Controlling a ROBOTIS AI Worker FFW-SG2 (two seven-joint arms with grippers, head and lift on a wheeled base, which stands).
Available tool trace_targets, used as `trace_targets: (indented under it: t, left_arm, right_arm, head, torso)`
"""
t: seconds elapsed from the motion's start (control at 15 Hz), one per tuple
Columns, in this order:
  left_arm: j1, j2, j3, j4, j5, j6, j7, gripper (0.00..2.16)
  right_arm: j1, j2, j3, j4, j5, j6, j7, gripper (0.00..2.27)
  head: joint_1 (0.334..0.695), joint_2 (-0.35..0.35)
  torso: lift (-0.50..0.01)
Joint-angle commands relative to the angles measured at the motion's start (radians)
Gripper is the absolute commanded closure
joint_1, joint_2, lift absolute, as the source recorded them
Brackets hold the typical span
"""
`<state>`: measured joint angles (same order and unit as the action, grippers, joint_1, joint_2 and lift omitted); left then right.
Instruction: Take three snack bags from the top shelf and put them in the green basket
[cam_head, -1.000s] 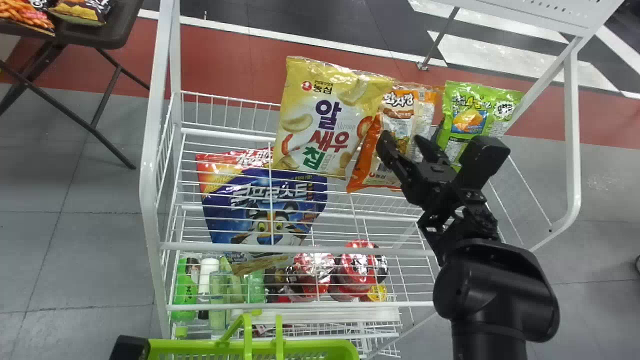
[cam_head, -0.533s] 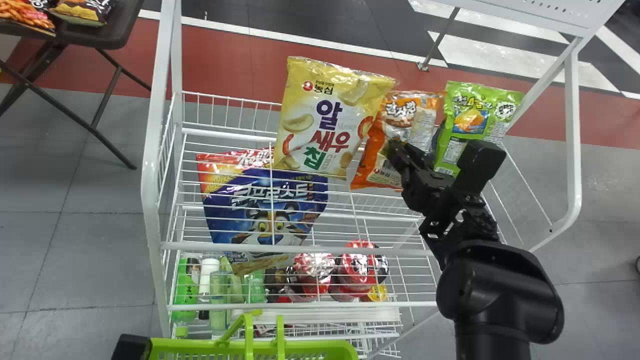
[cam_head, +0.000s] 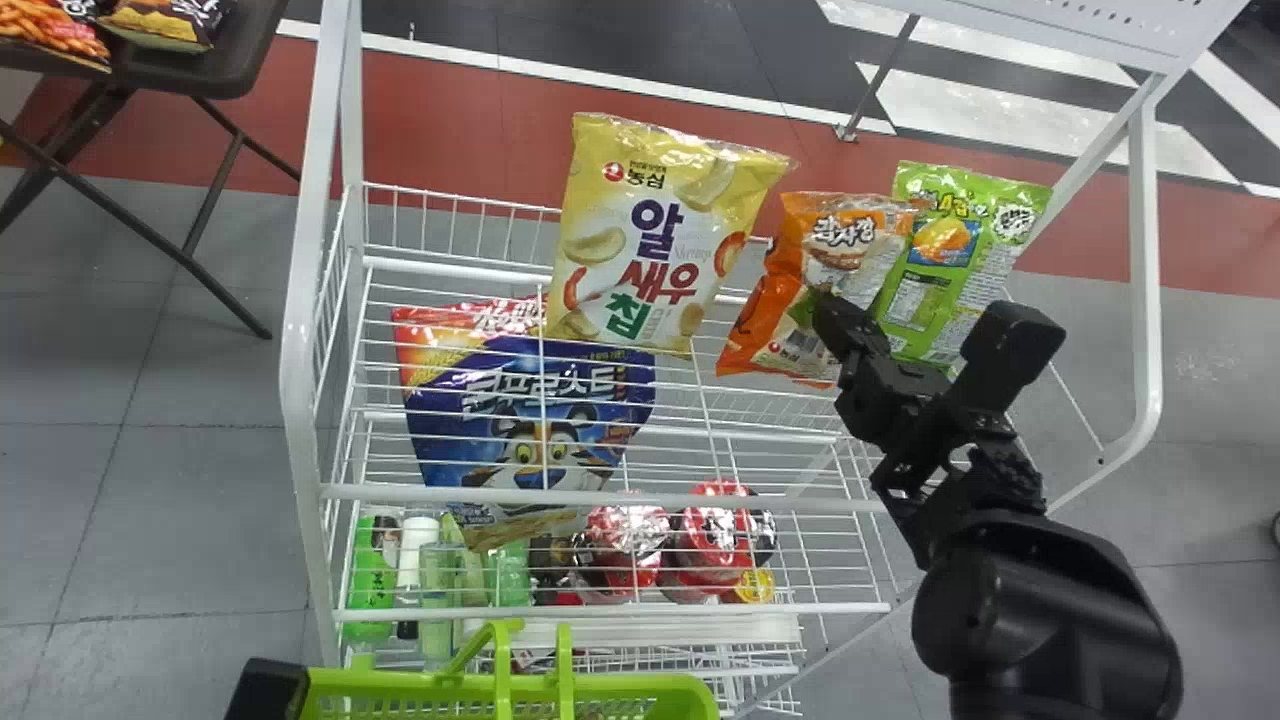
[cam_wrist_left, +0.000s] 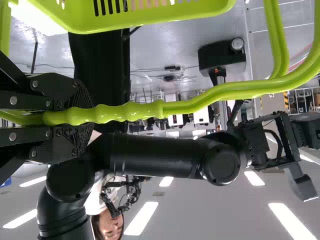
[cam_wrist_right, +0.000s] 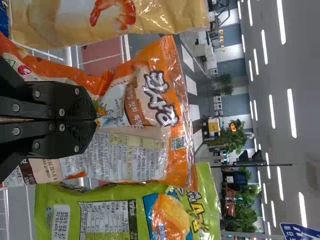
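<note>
In the head view my right gripper (cam_head: 832, 312) is at the orange snack bag (cam_head: 790, 290), between the yellow snack bag (cam_head: 665, 230) and the green snack bag (cam_head: 945, 250) on the top shelf (cam_head: 600, 497). The right wrist view has the gripper (cam_wrist_right: 95, 120) pinching the creased middle of the orange bag (cam_wrist_right: 150, 95), the green bag (cam_wrist_right: 125, 210) beside it. The left arm's black end (cam_head: 265, 688) stays low beside the green basket (cam_head: 400, 685); its gripper (cam_wrist_left: 82, 117) is clamped around the basket's handle (cam_wrist_left: 125, 111).
The rack's white side post (cam_head: 300, 300) rises at the left, its right-hand frame (cam_head: 1145, 300) beyond the green bag. A blue cereal bag (cam_head: 530, 420) lies left, seen through the wires. Cups (cam_head: 712, 530) and bottles (cam_head: 370, 580) stand lower. A dark table (cam_head: 200, 70) is far left.
The right gripper's fingers, apart a second ago, have come together on the orange bag. Gripper and bag have since shifted a little to the right, toward the green bag.
</note>
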<state>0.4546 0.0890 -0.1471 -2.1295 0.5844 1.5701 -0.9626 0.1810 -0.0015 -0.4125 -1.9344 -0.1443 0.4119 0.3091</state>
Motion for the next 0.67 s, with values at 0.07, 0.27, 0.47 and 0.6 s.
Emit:
trace_targets:
  t: [0.07,0.27,0.47,0.6]
  left_arm:
    - [-0.005,0.0,0.0,0.0,-0.001,0.001,0.001,1.04]
    - [-0.013,0.0,-0.005,0.002,-0.001,0.001,0.005,1.05]
    - [-0.016,0.002,0.0,0.005,0.0,0.001,0.004,1.04]
    - [-0.017,0.002,0.001,0.005,0.0,0.001,0.004,1.05]
  right_arm:
    - [0.034,0.002,-0.02,-0.064,-0.055,0.002,0.036,2.12]
    - [0.109,0.002,-0.019,-0.179,-0.101,0.026,0.068,2.12]
    - [0.196,0.002,-0.029,-0.324,-0.155,0.192,0.079,2.12]
    - [0.265,0.002,-0.061,-0.44,-0.212,0.364,0.107,2.12]
  head:
    - [0.695,-0.35]
    - [0.695,-0.35]
    - [0.695,-0.35]
    - [0.695,-0.35]
  torso:
    - [-0.028]
    - [-0.028]
    - [-0.028]
    - [-0.028]
